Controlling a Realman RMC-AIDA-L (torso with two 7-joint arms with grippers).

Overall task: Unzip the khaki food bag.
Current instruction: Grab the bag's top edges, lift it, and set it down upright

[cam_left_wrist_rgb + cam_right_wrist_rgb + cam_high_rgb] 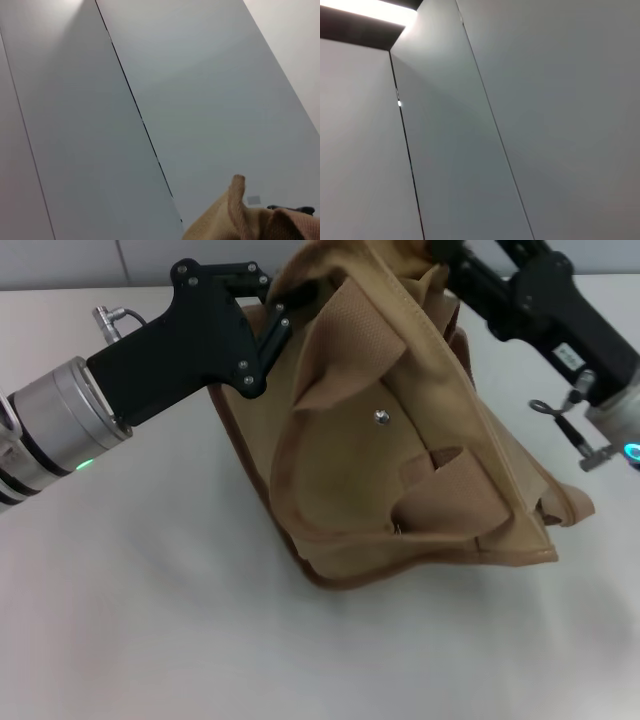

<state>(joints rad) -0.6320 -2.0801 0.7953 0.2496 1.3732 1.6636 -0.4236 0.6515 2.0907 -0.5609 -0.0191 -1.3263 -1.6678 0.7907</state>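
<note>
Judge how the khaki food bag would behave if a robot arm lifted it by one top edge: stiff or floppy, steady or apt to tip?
Probably floppy: the khaki food bag shows creased, folded canvas. It likely tips easily, since it already leans over on the table. The left end effector at its top edge suggests it needs bracing.

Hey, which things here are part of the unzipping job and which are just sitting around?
Part of the job:
- khaki food bag
- left gripper, at the bag's left upper edge
- right gripper, at its top right

Just there:
- white table
- wall panels
</note>
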